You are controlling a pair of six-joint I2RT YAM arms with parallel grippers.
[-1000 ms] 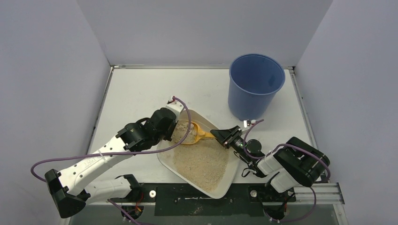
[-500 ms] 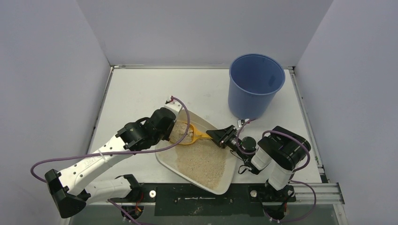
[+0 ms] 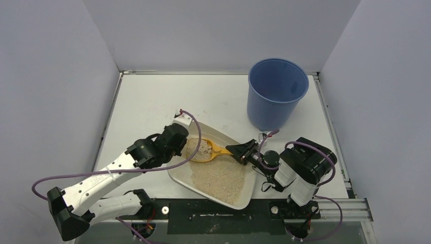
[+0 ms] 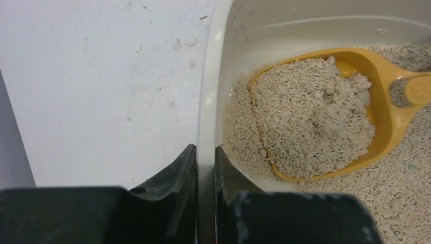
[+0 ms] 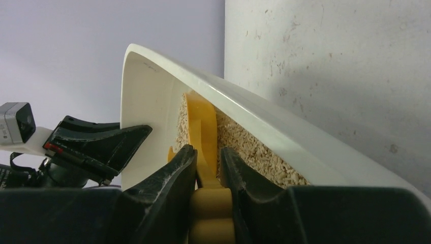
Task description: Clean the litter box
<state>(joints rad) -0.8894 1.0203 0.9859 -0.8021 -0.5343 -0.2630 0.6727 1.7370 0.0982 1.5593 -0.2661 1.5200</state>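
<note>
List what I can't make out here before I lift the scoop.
- the bucket: top view, its near wall hides much of its floor.
- the scoop: right wrist view shows it edge-on inside the litter box; left wrist view, heaped litter covers its bowl.
- the left pincer: top view, the left arm covers it.

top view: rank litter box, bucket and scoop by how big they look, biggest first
1. litter box: biggest.
2. bucket: next.
3. scoop: clearly smallest.
</note>
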